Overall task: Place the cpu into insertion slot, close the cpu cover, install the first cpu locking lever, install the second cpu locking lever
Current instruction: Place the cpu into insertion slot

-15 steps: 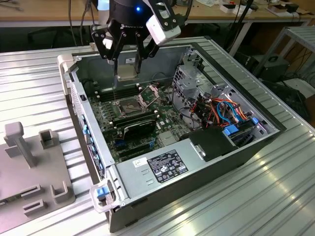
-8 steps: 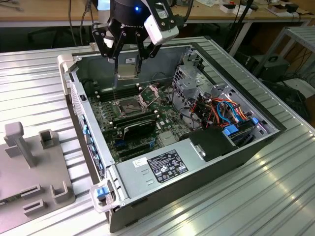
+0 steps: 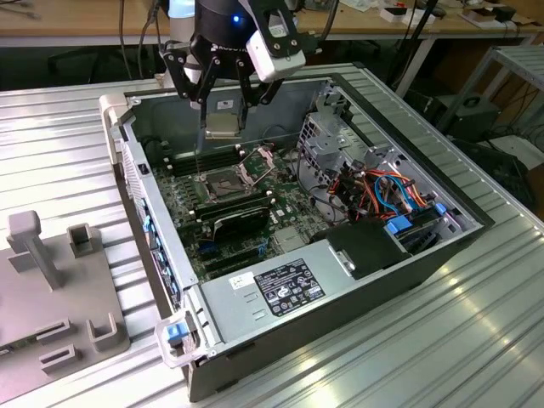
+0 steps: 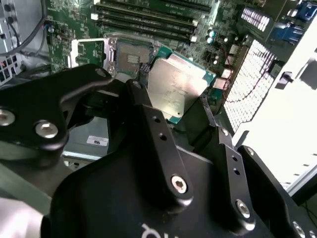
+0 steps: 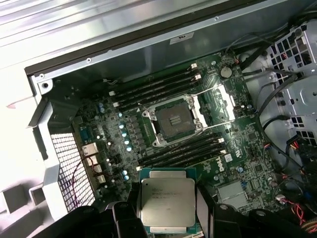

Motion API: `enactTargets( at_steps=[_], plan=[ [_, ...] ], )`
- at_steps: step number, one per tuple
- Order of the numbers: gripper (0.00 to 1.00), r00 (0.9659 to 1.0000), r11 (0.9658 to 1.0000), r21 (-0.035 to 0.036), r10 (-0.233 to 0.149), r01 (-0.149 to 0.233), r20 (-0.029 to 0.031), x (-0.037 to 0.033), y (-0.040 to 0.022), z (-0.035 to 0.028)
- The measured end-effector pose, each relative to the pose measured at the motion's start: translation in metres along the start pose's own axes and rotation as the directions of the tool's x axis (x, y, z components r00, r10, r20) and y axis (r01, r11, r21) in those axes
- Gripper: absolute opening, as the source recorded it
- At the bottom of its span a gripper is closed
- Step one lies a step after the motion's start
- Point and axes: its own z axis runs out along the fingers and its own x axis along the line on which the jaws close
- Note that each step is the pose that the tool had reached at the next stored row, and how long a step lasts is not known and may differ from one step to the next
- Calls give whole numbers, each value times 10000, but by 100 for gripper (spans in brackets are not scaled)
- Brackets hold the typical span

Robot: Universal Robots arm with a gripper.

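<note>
One chip, the cpu (image 5: 167,204), hangs clenched by two opposite edges in the gripper (image 3: 223,127). It is in the air over the open computer case (image 3: 127,161), well apart from the board (image 5: 242,94) below. The slot (image 5: 174,120) lies bare near the middle of the board with its pin field exposed. The cover (image 5: 212,105) is swung back off it to one side, and one of the two thin wire levers (image 5: 228,124) stands up at the opposite side.

The chief risk, by the look of it, is to the pin field. A chip that arrives tilted, turned out of line with the frame, or off to one side would likely bend pins or ride up on the frame. The grip takes only the thin edges, so a slip could drop the chip onto the board. The raised cover and levers stand close to the slot and could catch a finger (image 4: 143,109).

Long memory slots (image 5: 153,89) flank the slot on two sides. In the exterior view a black block (image 3: 242,223) lies just beside it, toward the case's near edge. A grey power box (image 3: 280,285) sits along that edge, and coloured cables (image 3: 382,191) crowd the exterior view's right.
</note>
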Motion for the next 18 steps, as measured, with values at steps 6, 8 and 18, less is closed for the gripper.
enactTargets(
  at_steps=[6, 8, 18],
  plan=[
    [54, 10000, 10000, -1, -1, 1, -1, 1, 5, 1],
    [54, 10000, 10000, -1, -1, 1, -1, 1, 5, 1],
    [54, 9912, 9912, 27, 1322, -1322, 57, 3, 7, 34]
  ],
)
